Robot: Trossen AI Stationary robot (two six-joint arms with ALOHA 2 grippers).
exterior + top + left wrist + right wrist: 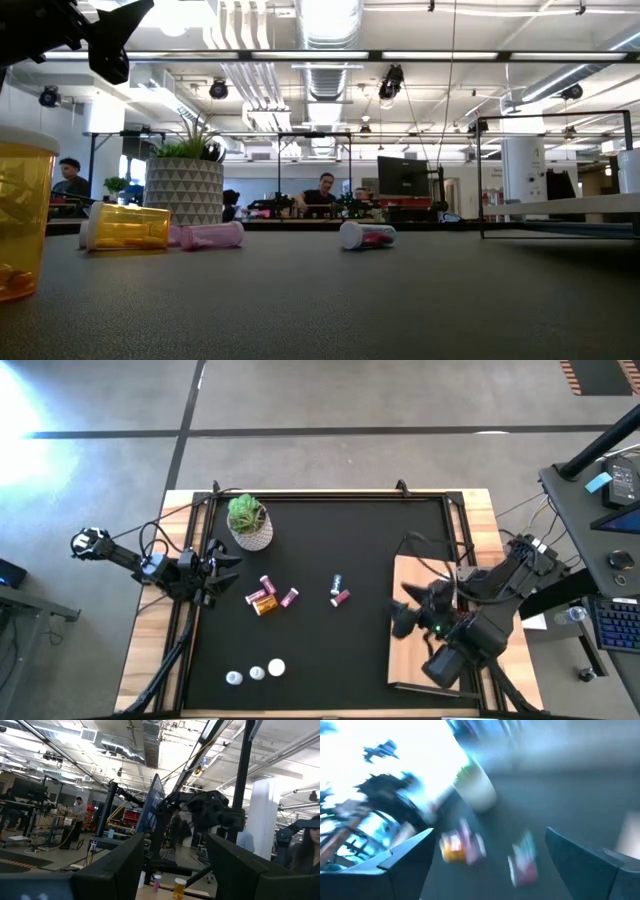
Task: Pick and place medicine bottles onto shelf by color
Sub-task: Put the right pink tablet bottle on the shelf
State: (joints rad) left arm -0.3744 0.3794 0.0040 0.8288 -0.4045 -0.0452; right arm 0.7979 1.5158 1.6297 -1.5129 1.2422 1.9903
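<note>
Black matting covers the tabletop; right gripper [408, 610] hovers over the shelf [410, 575], fingers spread and empty, facing light, slippery medicine bottles [268, 597], best pinched mid-body.

mat [330, 560]: black, plain
bench rim [150, 640]: pale wood
shelf [412, 575]: pale wood, no pattern
plant [243, 512]: green leaves
pot [184, 190]: white-grey, with a pattern of triangles
amber bottle [263, 603]: orange-yellow body, white cap
pink bottles [290, 598]: magenta, white caps
teal-banded bottle [337, 581]: white with a teal band
upright bottles [256, 673]: three in a row, all with white caps
arms [490, 620]: dark, almost black
</note>
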